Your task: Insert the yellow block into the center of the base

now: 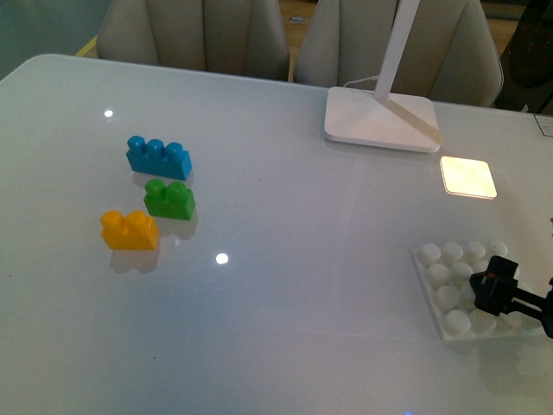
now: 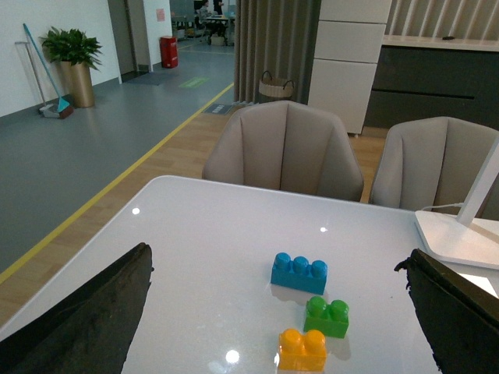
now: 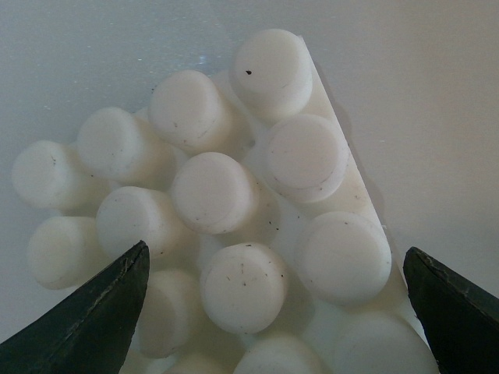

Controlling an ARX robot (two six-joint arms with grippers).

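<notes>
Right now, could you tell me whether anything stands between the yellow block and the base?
Nothing on the table does; bare surface lies between the yellow block and base. Only the right gripper hangs over the base.

The right end effector (image 1: pixel 505 292) is reaching in low on the robot's right side, holding its two dark fingers (image 3: pixel 90 319) spread wide apart. The left end effector (image 2: pixel 274 257) is staying outside the front view, with its own fingers (image 2: pixel 82 323) likewise parted widely.
</notes>
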